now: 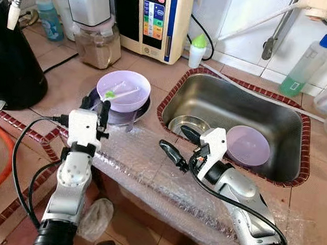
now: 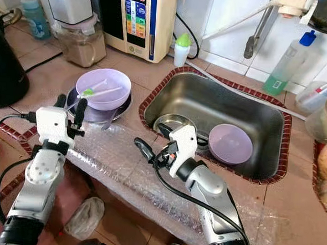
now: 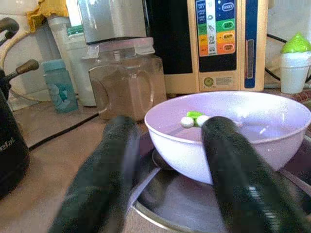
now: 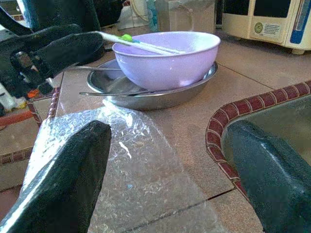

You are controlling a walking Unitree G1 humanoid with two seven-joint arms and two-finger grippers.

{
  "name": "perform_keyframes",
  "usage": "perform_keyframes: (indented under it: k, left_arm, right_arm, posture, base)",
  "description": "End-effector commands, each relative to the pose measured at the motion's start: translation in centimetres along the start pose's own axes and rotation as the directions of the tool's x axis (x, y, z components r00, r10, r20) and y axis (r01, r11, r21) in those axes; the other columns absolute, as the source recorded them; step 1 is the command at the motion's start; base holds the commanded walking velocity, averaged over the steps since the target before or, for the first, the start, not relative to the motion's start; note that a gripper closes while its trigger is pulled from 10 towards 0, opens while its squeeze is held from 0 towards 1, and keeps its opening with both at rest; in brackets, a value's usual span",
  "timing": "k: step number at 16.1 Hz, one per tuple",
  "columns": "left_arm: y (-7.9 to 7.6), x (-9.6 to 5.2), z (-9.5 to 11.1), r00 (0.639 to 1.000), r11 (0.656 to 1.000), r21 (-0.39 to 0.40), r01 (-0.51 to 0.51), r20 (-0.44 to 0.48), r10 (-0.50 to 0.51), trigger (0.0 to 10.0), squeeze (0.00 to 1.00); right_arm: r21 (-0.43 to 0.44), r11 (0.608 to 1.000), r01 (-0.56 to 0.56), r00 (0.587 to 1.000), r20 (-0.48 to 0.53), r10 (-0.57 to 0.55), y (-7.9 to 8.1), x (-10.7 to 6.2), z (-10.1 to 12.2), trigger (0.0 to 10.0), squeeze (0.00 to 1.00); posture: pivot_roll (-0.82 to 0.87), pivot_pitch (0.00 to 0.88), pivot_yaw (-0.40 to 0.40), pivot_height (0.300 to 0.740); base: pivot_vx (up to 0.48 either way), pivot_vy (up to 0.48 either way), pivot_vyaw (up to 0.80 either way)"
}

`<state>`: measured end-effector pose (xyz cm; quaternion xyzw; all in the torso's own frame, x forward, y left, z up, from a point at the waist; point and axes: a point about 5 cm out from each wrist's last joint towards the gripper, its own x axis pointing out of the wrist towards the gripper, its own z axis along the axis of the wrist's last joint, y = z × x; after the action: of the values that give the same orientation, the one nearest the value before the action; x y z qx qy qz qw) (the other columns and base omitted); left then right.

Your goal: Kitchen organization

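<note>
Above a clear bubble-wrap sheet (image 1: 149,171) on the counter edge, the right gripper (image 1: 174,143) hangs spread wide, empty. The left gripper (image 1: 95,105), parted and empty, points at the lilac plastic bowl (image 1: 124,90) sitting in a shallow steel dish (image 4: 160,94) beside the steel sink (image 1: 209,100).

Left gripper (image 1: 96,104) is hovering at the near rim of the lavender bowl (image 1: 124,90), jaws parted. The bowl is sitting in a steel dish (image 1: 137,113) on the tiled desk (image 1: 54,88), a green-tipped utensil (image 1: 120,93) lying inside it. Right gripper (image 1: 178,143) is hanging over the bubble wrap (image 1: 149,174) by the sink (image 1: 209,103) edge, jaws spread wide. A second lavender bowl (image 1: 247,145) is resting in the sink.
</note>
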<state>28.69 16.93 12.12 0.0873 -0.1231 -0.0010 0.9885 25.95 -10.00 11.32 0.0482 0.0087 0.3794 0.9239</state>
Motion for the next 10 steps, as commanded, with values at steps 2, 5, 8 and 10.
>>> perform_keyframes:
  k: [2,5,8,10]
  left_arm:
    - [0.0,0.3,0.1,1.000,1.000,0.004,0.006,0.014,-0.006,10.0,1.00]
    - [-0.7,0.5,-0.1,0.999,0.999,0.005,0.044,0.015,-0.044,10.0,1.00]
    - [-2.6,0.4,-0.2,0.985,0.985,-0.028,0.171,0.019,-0.170,10.0,1.00]
    - [-3.4,0.3,-0.3,0.976,0.975,-0.037,0.217,0.013,-0.217,10.0,1.00]
  right_arm:
    - [-0.017,1.000,-0.004,1.000,0.010,0.004,0.0,0.0,0.6,10.0,0.00]
    - [-0.021,1.000,0.006,1.000,0.011,-0.006,-0.1,-0.1,0.7,10.0,0.00]
    - [-0.026,1.000,0.013,1.000,0.014,-0.013,-0.3,0.0,0.8,10.0,0.00]
    - [-0.028,0.999,0.015,1.000,0.015,-0.014,-0.4,0.1,0.8,10.0,0.00]
  posture:
    - [-0.03,0.044,-0.021,0.740]
    - [-0.04,0.032,-0.014,0.740]
    - [-0.04,0.024,-0.013,0.740]
    - [-0.04,0.020,-0.013,0.740]
  base:
    - [0.000,0.000,0.00]
    - [0.000,0.000,0.00]
    - [0.000,0.000,0.00]
    - [0.000,0.000,0.00]
